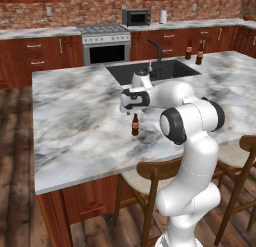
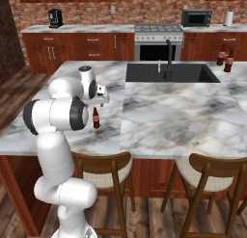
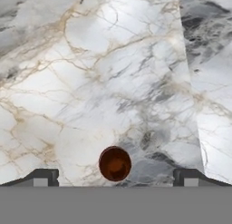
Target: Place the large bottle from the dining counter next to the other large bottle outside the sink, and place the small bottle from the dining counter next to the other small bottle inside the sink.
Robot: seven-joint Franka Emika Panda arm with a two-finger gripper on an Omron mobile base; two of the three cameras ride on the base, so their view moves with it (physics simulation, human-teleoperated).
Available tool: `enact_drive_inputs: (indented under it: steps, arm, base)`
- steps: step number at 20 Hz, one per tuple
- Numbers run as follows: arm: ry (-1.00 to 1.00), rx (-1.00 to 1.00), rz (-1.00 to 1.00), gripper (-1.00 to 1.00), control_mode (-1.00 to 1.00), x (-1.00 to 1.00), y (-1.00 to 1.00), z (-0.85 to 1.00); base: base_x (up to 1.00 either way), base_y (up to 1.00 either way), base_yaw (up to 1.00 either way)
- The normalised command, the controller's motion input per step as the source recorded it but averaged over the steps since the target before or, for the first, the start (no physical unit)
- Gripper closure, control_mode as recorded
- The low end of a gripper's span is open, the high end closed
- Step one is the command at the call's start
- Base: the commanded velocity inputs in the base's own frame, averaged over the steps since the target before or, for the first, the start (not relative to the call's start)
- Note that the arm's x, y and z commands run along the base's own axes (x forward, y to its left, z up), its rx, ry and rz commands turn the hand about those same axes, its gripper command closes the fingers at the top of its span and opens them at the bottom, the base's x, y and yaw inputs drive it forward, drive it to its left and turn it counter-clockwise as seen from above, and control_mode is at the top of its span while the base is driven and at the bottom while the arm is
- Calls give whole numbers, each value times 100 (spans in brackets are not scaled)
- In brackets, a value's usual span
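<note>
Brown small bottle (image 3: 115,163) upright on marble, between spread fingers (image 3: 44,177)

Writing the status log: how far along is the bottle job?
Done: two large bottles stand together right of the sink. In hand: open gripper hovers over the upright small brown bottle on the dining counter, not gripping. Left: grasp it, place it in the sink.

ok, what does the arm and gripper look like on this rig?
Glossy white arm of rounded, tubular segments, with dark, nearly black rings and caps at the joints. The white hand has dark panels on it. The gripper has two small dark fingertips, each with a lighter grey patch. No cables or markings are visible.
</note>
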Motion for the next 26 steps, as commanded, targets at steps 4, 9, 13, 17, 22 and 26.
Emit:
enact_drive_inputs:
  steps: [4,9,13,17,22,26]
  arm:
    - [1,0,0,-100,-100,8,0,-13]
    - [4,0,0,-100,-100,-1,0,-6]
    - [1,0,0,-100,-100,0,0,-13]
    - [1,0,0,-100,-100,0,0,-16]
    - [2,0,0,-100,-100,0,0,-15]
    - [1,0,0,-100,-100,0,0,-9]
  base:
    - [0,0,0]
    - [0,0,0]
    - [0,0,0]
    - [0,0,0]
    - [0,0,0]
    - [0,0,0]
